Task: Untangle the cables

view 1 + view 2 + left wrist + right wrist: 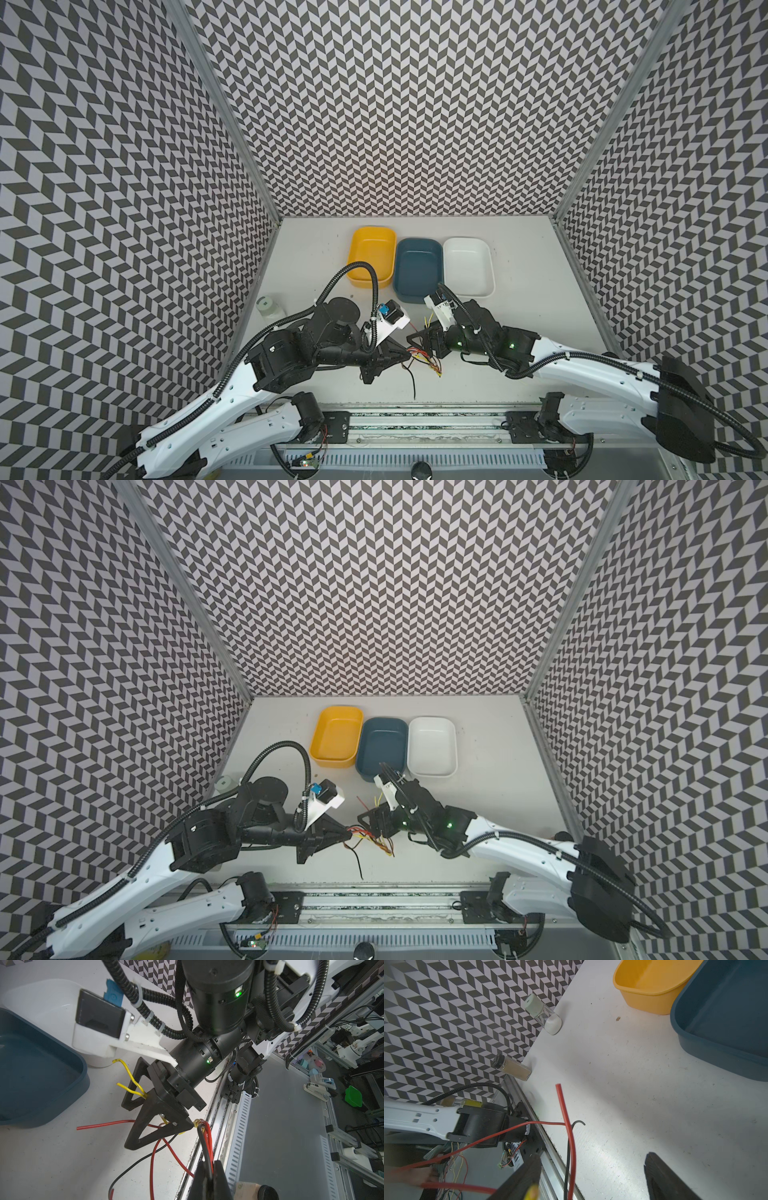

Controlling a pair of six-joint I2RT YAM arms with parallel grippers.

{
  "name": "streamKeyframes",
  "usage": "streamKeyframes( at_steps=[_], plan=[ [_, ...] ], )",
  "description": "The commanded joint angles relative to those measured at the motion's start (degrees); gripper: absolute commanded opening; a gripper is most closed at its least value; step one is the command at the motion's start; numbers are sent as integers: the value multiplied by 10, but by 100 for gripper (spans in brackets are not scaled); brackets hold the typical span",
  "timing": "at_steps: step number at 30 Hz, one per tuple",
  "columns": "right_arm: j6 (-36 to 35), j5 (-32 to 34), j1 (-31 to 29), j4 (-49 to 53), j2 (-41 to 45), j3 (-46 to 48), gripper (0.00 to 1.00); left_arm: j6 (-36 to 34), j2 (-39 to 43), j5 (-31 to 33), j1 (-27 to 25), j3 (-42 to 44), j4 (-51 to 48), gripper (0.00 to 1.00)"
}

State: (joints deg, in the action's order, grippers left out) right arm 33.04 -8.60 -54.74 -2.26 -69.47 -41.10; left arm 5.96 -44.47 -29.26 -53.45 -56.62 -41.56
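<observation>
The cables (pixel 426 359) (pixel 374 839) are a tangle of thin red, orange, yellow and black wires near the table's front edge. My left gripper (pixel 402 354) (pixel 210 1164) is shut on a bunch of red and black strands (pixel 205 1140). My right gripper (pixel 417 343) (pixel 592 1156) faces it closely and stands open. A red wire (pixel 570 1126) and a black one run between its fingers without being pinched. Two yellow ends (pixel 128 1072) stick out past its fingers. One black wire (pixel 412 382) trails toward the front rail.
Yellow (pixel 372 249), dark blue (pixel 417 270) and white (pixel 467 266) trays stand in a row at the back. A jar of white powder (pixel 548 1016) and a jar of brown powder (pixel 512 1068) stand by the left wall. The table's front rail (pixel 415 405) runs just below the tangle.
</observation>
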Motion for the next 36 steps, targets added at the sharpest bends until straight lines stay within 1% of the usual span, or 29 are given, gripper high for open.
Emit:
streamKeyframes(
  at_steps=[1, 3, 8, 10, 13, 19, 20, 23, 28, 33, 36],
  plan=[
    [-2, -16, 3, -23, -13, -17, 67, -9, 11, -5, -4, -2, 15, 0],
    [1, -4, 3, -17, -10, -16, 60, -12, 18, 3, -4, 0, 11, 0],
    [0, 29, 13, -2, 14, -7, 32, -16, 41, 30, -4, 13, 6, 0],
    [1, 41, 21, 3, 26, -1, 23, -14, 48, 39, -5, 21, 10, 0],
    [5, 47, 39, 6, 44, 10, 14, -7, 66, 57, -7, 38, 26, 0],
    [5, 74, 76, 18, 91, 31, 5, 16, 106, 123, -8, 84, 70, 0],
    [5, 79, 83, 26, 101, 33, 3, 17, 109, 124, -8, 89, 74, 0],
    [4, 81, 100, 33, 123, 37, 2, 21, 114, 139, -8, 100, 71, 0],
    [-2, 78, 115, 65, 138, 25, 0, 18, 128, 189, -8, 109, 53, 0],
    [-2, 90, 123, 86, 147, 14, 0, 20, 144, 201, -9, 112, 49, 0],
    [3, 115, 128, 118, 152, 3, 0, 22, 157, 204, -10, 114, 49, 0]
  ],
)
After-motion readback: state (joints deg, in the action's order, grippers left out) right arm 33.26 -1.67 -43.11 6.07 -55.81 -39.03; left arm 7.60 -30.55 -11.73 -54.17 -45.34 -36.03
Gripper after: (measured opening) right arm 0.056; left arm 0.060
